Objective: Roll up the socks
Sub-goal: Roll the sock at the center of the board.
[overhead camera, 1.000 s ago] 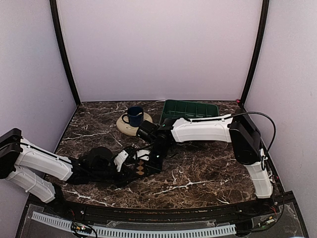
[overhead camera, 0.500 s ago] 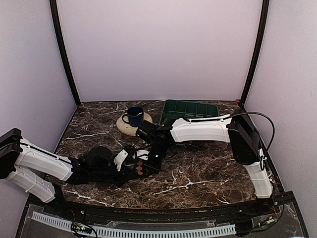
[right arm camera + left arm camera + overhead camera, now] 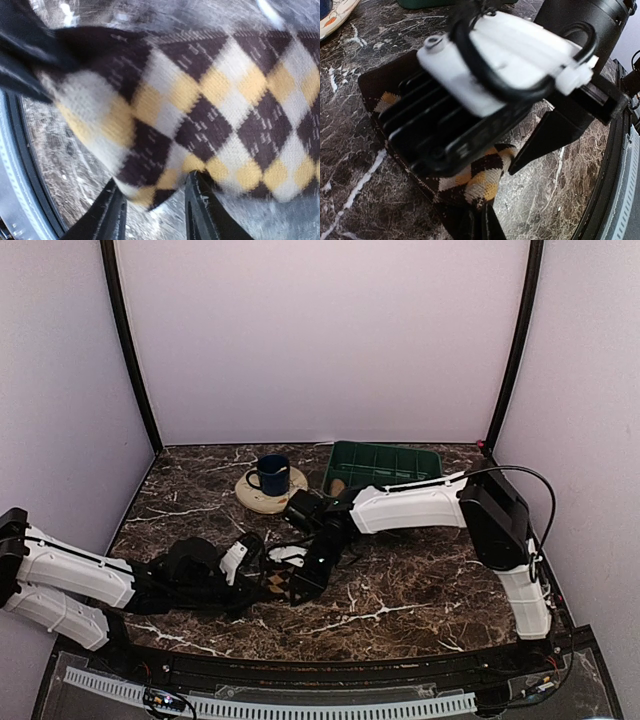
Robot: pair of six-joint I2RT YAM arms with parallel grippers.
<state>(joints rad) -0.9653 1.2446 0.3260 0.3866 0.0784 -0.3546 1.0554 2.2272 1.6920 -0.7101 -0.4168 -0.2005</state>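
Right jaws newly parted; left jaws pinch argyle sock [image 3: 479, 176]; tan sock [image 3: 338, 486] in green tray [image 3: 400, 460].

A dark brown argyle sock [image 3: 283, 586] lies on the dark marble counter [image 3: 420, 590] with both arms bent low over it. The left gripper [image 3: 256, 580] meets the sock from its left and the right gripper [image 3: 308, 574] from its far right, crowded close together, the left jaws pinching the sock and the right jaws parted. Beyond the sock, a little left, a blue mug [image 3: 270, 473] sits on a round tan plate [image 3: 285, 495]; beyond it to the right stands a green tray [image 3: 385, 462].
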